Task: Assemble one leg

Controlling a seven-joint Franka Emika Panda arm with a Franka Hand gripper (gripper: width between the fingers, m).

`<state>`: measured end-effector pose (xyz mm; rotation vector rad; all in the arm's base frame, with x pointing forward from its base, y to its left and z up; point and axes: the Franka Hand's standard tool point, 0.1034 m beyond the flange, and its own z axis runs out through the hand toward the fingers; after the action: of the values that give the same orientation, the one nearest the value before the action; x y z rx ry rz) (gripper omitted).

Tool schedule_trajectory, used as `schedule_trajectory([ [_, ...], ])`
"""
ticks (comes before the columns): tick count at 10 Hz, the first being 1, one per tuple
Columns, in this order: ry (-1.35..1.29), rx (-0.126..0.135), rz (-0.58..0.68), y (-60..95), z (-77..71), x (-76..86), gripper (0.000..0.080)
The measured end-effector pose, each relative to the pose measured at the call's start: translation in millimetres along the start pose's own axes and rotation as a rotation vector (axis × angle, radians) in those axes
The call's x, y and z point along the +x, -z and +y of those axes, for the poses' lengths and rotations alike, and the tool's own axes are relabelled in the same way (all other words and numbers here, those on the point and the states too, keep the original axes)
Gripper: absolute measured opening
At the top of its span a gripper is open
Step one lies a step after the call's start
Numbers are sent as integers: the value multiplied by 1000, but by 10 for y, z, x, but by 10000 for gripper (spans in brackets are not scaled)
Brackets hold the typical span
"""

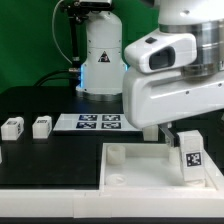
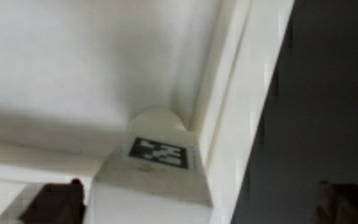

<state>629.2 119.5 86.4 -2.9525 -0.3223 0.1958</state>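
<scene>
At the exterior view's left, two spare legs [image 1: 12,127] [image 1: 41,126] sit on the black worktop [image 1: 50,160] — then the marker board [image 1: 97,122], the white panel [image 1: 150,175], and the leg [image 1: 190,155] upright at its right corner — tool [image 2: 197,203] released, fingers spread.

I have a black table [image 1: 50,165] carrying everything. Directly under the fingers [image 2: 60,203] the big white panel [image 1: 140,172] lies flat on it, and in the wrist view a strip of bare black shows beside the panel's edge, below one finger. Away from the fingers, toward the exterior view's left, the marker board [image 1: 98,122] lies flat. Beyond it lies a loose leg [image 1: 42,126], then a second leg [image 1: 12,127], near each other but apart. Farthest from the fingers, a white piece [image 1: 2,155] is cut by the frame edge; I cannot tell what it is.
</scene>
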Motion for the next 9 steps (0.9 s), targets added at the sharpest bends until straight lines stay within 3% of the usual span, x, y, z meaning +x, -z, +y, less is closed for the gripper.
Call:
schedule_trajectory([
  [1, -2, 13, -52, -48, 6, -2, 649],
  [4, -3, 13, -48, -57, 11, 10, 626],
  [5, -3, 13, -49, -58, 11, 9, 427],
  [6, -4, 11, -48, -55, 30, 9, 427],
  [7, -9, 8, -49, -58, 67, 4, 313],
  [9, -52, 7, -49, -58, 75, 2, 308],
])
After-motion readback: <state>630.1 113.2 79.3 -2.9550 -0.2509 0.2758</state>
